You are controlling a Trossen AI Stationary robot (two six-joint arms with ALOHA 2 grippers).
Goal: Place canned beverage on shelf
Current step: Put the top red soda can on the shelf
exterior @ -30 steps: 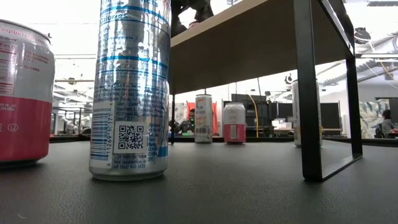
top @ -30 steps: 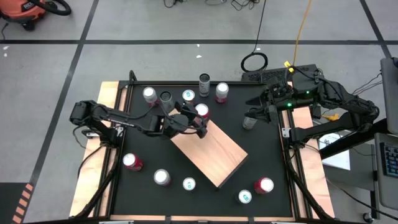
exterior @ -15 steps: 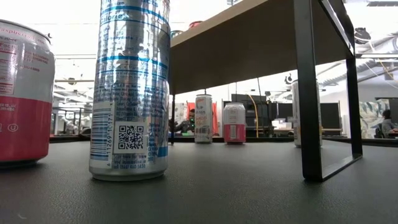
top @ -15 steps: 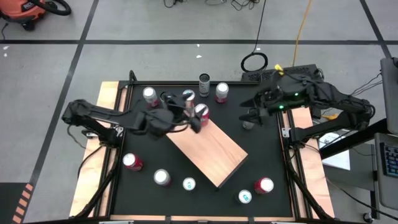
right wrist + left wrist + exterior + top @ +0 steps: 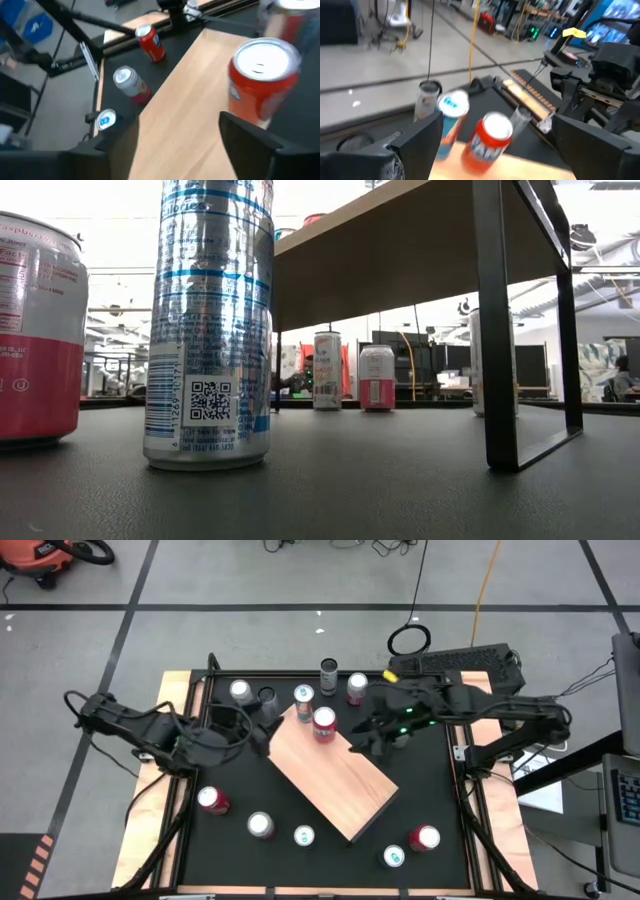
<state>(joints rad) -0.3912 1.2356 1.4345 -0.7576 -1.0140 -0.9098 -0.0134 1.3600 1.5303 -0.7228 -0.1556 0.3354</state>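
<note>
Since a second ago the left gripper (image 5: pixel 258 732) has backed off, open and empty, leaving a red can (image 5: pixel 323 721) upright on the shelf (image 5: pixel 340 785). Right gripper (image 5: pixel 362 740) — open, reaching in — next needs another can.

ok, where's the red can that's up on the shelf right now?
In the high view the red can stands upright at the far end of the shelf. A blue-topped can stands just beyond it on the shelf too, the left gripper is off to its left, and the right gripper is to its right.
</note>
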